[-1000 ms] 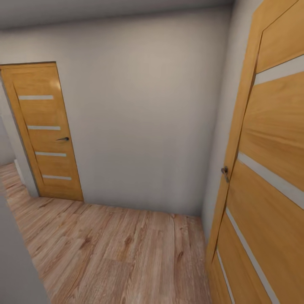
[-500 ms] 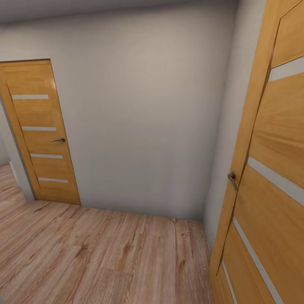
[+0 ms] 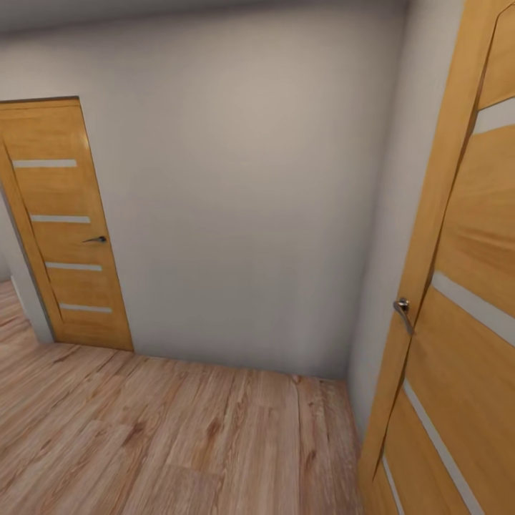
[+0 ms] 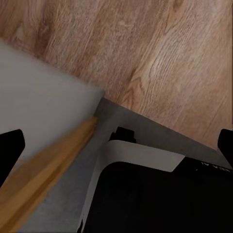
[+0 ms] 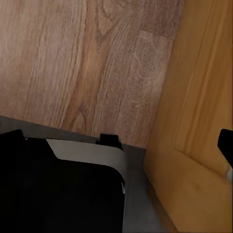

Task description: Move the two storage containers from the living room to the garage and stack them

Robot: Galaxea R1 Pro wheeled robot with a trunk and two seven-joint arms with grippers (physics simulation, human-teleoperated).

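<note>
Pale wood-plank flooring (image 3: 179,436) and a plain grey-white wall (image 3: 236,207) made up the corridor you were driving through. Starting at the end effectors: in the left wrist view the dark fingertips (image 4: 10,148) of the left gripper (image 4: 116,145) sat at opposite edges of the picture, well apart, with nothing between them but planks, a wall corner and a strip of door edge (image 4: 43,177). The right gripper (image 5: 116,141) was likewise spread wide and empty; one fingertip (image 5: 225,143) showed beside the near door (image 3: 465,286). Below each gripper lay your robot's own dark base with its pale trim (image 4: 141,155).

Outward from the near door: its frame rose along the right side of the head view, with the lever handle (image 3: 403,309) low on its edge. The grey wall met that frame at a corner, and a second, shut door (image 3: 64,229) stood well apart from it, at the wall's far end.

Change over the last second: the near door's handle slid down and rightward in the head view and the far door drifted toward the picture's edge, while a grey wall corner in the foreground passed out of view. The whole picture shifted together, so your camera moved, not the doors.

Neither storage container was in sight, and both grippers carried nothing; this moment reads as travel, probably toward the living room to fetch one.
</note>
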